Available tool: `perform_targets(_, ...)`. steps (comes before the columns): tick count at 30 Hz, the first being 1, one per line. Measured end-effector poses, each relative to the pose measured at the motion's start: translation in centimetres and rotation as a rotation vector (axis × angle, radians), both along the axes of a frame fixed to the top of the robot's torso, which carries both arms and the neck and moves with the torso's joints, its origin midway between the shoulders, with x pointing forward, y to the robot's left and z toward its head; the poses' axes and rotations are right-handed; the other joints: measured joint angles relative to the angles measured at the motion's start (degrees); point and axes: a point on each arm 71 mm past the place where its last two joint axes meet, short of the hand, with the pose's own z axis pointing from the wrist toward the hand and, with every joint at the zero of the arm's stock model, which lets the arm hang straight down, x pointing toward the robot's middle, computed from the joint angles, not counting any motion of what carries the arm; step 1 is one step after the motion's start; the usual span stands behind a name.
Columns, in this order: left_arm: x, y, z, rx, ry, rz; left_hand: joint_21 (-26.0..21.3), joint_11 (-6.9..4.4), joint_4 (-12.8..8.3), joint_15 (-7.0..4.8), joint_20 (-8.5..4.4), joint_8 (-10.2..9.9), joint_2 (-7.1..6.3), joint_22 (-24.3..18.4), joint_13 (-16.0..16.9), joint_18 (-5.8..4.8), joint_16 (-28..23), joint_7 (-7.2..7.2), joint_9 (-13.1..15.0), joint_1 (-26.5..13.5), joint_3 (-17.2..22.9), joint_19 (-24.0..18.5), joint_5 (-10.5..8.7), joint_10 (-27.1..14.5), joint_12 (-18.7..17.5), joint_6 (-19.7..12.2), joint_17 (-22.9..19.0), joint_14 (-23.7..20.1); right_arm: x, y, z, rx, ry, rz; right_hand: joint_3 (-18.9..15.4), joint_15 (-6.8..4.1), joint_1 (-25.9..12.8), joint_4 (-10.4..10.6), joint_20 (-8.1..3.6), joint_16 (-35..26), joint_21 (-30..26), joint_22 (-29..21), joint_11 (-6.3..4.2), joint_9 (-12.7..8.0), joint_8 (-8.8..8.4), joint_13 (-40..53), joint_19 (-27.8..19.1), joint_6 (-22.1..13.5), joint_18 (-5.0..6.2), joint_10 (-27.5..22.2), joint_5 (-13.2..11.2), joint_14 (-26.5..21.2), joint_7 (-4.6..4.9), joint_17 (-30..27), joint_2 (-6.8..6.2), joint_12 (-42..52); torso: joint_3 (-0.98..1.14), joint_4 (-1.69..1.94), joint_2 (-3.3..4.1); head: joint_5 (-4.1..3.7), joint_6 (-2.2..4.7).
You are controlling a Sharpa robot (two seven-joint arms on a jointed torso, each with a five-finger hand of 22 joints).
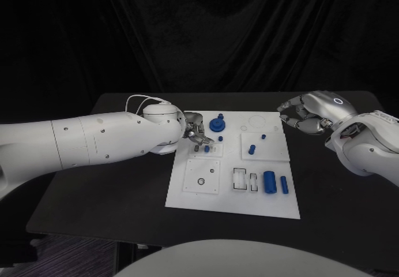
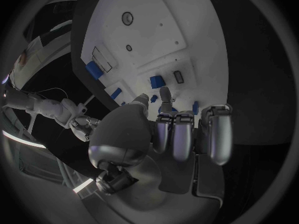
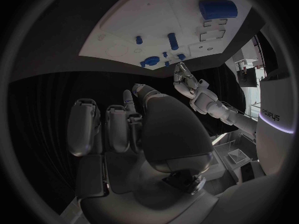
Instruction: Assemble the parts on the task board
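Observation:
The white task board (image 1: 274, 202) lies mid-table, also seen from the left wrist (image 2: 149, 30) and the right wrist (image 3: 124, 30). On it stand a round blue part (image 1: 218, 124), several small blue pegs (image 1: 251, 149) and two blue cylinders (image 1: 269, 181) near the right edge. My left hand (image 1: 196, 133) hovers over the board's upper left, just left of the round part. Its thumb and one finger (image 2: 165, 92) reach toward a small blue peg (image 2: 153, 99); whether they pinch it is unclear. My right hand (image 1: 306, 115) hangs off the board's far right corner, fingers curled, holding nothing.
Rectangular slots (image 1: 240, 178) and a ring-shaped recess (image 1: 200, 182) mark the board's near half. The black table (image 1: 108, 190) extends bare to the left and right of the board. My left forearm (image 1: 91, 141) spans the table's left side.

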Motion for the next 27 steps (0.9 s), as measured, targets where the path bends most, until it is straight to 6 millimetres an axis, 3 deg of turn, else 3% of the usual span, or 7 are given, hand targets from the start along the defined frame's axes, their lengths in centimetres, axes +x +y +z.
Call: perform_targets(27, -0.2, -0.2, -1.1, 0.011, 0.034, -0.003, -0.5, 0.0, -0.3, 0.0, 0.0, -1.1, 0.57, 0.0, 0.0, 0.0, 0.0, 0.2, -0.9, 0.6, 0.3, 0.0, 0.51, 0.0, 0.0, 0.2, 0.0, 0.0, 0.0, 0.0, 0.0, 0.0, 0.001, 0.0, 0.0, 0.0, 0.0, 0.0, 0.0, 0.0, 0.0, 0.0, 0.0, 0.0, 0.0, 0.0, 0.0, 0.0, 0.0, 0.0, 0.0, 0.0, 0.0, 0.0, 0.0, -0.3, 0.0, -0.04, -0.09, -0.04, 0.0)
